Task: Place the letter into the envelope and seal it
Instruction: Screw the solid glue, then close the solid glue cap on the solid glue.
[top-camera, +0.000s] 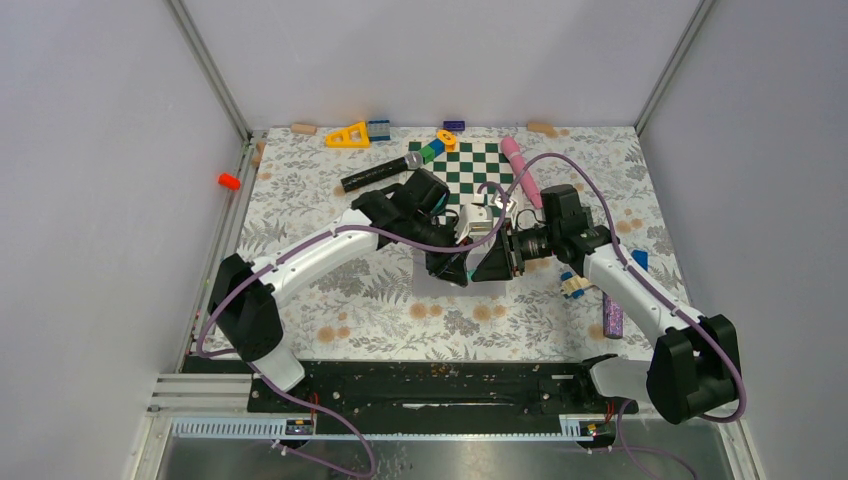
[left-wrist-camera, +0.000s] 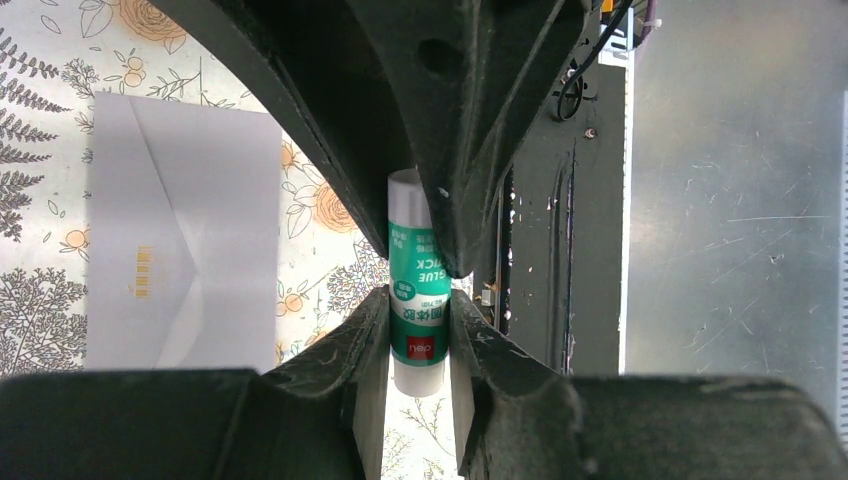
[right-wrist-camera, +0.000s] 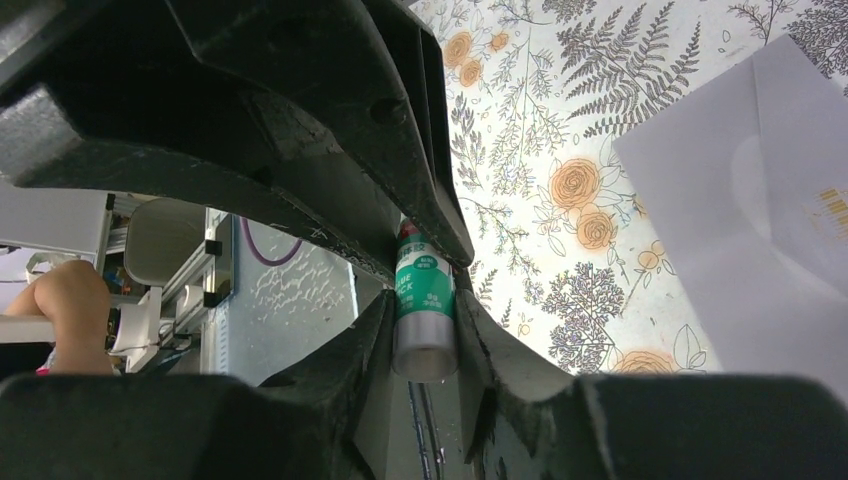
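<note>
Seemingly left and right jaws both tight on glue stick (left-wrist-camera: 418, 300); envelope (left-wrist-camera: 180, 230) edge cropped.

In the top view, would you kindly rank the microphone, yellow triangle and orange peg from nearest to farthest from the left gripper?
1. microphone, just rear-left of the left gripper holding the glue stick.
2. yellow triangle, by the back edge.
3. orange peg, far left, off the mat.

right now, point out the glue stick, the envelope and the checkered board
glue stick (left-wrist-camera: 418, 290), left wrist view, on its green label
envelope (left-wrist-camera: 230, 200), left wrist view, on its plain grey paper
checkered board (top-camera: 478, 165), top external view, on its middle squares
</note>
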